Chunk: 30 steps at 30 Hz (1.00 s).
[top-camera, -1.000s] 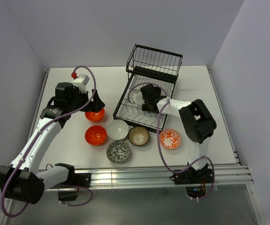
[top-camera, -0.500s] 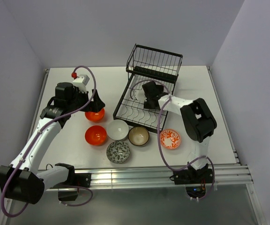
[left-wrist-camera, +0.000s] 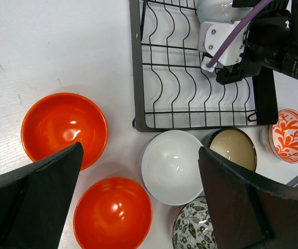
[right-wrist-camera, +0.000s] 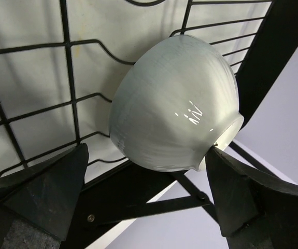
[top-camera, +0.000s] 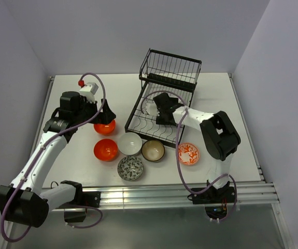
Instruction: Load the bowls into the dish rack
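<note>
Taking the far wall as twelve o'clock, I see the dish rack (top-camera: 182,82) standing at about one o'clock on the table (top-camera: 117,85). Its raised basket is toward the wall and its flat slotted tray is toward me. One white bowl (top-camera: 149,107) lies on the tray near its three o'clock edge, tipped on its side against the wires.

The right claw (top-camera: 155,108) is spread wide at this bowl. In its own camera the bowl sits between the two fingertips. There is a clear gap on one side. On the other side the rim is so close that I cannot tell if it touches.

The left claw (top-camera: 105,118) is also spread wide and holds nothing. It hangs over the far orange-red bowl (top-camera: 105,127), at nine o'clock from the tray.

Five more bowls stand in a close group at six to seven o'clock from the tray's near edge:
- the near orange-red bowl (top-camera: 105,149)
- the plain white bowl (top-camera: 130,143)
- the brown bowl (top-camera: 153,150), just beside the tray's near edge
- the grey-patterned bowl (top-camera: 130,168), nearest to me
- the orange-and-white bowl (top-camera: 188,153), a little apart at five o'clock

The rims in the group stand very near each other.

The widest open table is at eleven o'clock, between the left claw and the far edge. A narrower strip runs at three o'clock, between the rack and the table's right edge.
</note>
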Tool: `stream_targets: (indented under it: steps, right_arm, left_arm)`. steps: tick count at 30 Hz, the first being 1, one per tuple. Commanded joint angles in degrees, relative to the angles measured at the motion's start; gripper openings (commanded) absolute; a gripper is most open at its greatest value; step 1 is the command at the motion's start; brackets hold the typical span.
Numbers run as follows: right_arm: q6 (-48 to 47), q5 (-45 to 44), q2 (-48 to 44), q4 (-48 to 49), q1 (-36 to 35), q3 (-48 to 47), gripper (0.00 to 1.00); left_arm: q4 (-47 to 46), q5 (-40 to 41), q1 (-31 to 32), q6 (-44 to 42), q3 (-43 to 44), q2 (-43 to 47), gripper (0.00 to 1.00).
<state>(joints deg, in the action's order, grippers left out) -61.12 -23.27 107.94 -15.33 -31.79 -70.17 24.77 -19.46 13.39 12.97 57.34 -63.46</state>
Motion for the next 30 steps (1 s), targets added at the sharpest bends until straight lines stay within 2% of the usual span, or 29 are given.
stream_targets:
  steps: [1, 15, 18, 22, 23, 26, 30]
  right_arm:
    - [1.9, 1.7, -4.0, -3.2, -1.2, -0.3, 1.0]
    - [6.7, 2.2, -7.2, -6.0, -4.9, 0.0, 1.0]
    - [8.6, 3.1, -8.3, -7.9, -5.0, 0.2, 0.93]
    - [14.3, 6.8, -12.2, -13.2, -6.3, -0.4, 0.89]
    - [15.6, 7.6, -14.0, -14.2, -6.6, -0.8, 0.88]
    - [21.3, 12.4, -16.9, -19.3, -7.8, -3.4, 0.88]
    - [29.6, 19.2, -19.9, -24.5, -8.2, -6.5, 0.88]
  left_arm:
    - [-1.0, -1.5, -0.3, -0.4, -0.7, 2.5, 1.0]
    - [-0.8, -5.1, -0.4, -0.6, -0.8, 3.7, 1.0]
    - [-0.1, -7.9, -0.4, -2.2, -1.4, 4.2, 0.92]
    - [5.2, -12.3, -0.4, -9.7, -1.4, 3.7, 0.83]
    - [7.5, -13.8, -0.4, -16.8, -1.3, 3.3, 0.81]
    - [12.2, -16.2, -0.4, -24.0, -2.6, 1.7, 0.76]
    - [10.9, -11.0, 0.0, -23.5, -4.6, -1.2, 0.74]
